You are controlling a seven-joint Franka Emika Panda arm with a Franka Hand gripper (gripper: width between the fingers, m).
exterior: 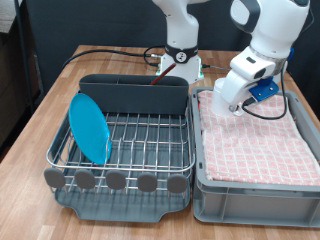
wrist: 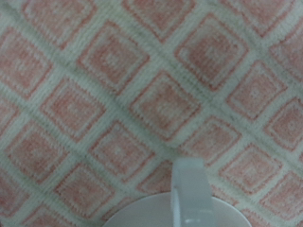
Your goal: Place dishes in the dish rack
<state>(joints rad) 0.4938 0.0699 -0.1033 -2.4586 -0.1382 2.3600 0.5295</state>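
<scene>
Blue plate [exterior: 89, 127] upright in dish rack [exterior: 125, 150], mug [wrist: 185, 200] on cloth [wrist: 114, 85]

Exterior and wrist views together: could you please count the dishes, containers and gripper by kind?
Blue plate, standing in the rack: 1
White mug, on the checked cloth: 1
Dish rack: 1
Grey bin: 1
Gripper, over the bin: 1
Total: 5

Dish rack [exterior: 125, 150] at frame left on tabletop [exterior: 55, 90], bin [exterior: 255, 190] just beside at right. Plate [exterior: 89, 127] upright in rack's left side. Cloth [exterior: 255, 145] in bin; mug [wrist: 185, 203] on cloth.
</scene>
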